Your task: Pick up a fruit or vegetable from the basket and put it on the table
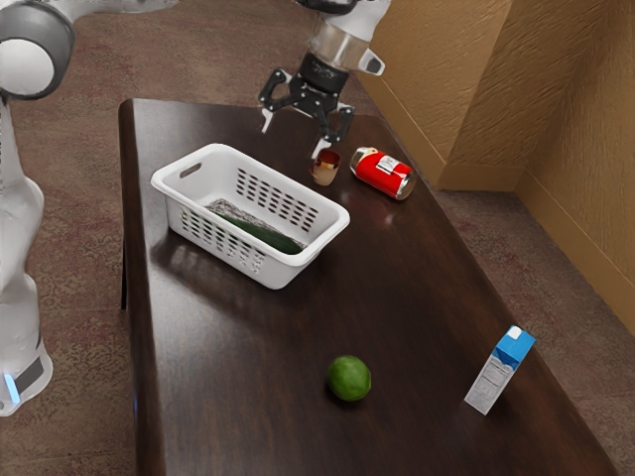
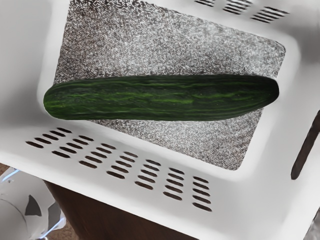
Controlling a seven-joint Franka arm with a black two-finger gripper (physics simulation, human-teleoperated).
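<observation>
- An open claw, its two fingers spread apart with nothing between them, hangs above the far end of a dark wooden counter; whether the nearer fingertip touches the small red-and-tan cup by it is hard to tell.
- A cucumber, dark green with lighter streaks, lies slantwise across the floor of a white plastic basket, both ends visible from the wrist; in the exterior view the basket's slotted near wall partly hides it.
- The basket's outer rim runs out of the wrist view, where a slice of the arm's white base appears in a corner.
- The arm is cut off by the exterior view's upper edge.
- A red can lies on its side near the cup, its white label bearing print too small to read.
- A blue-and-white carton carries fine gray print, likewise illegible; no brand can be made out.
- A green lime sits on the counter, well apart from the basket.
</observation>
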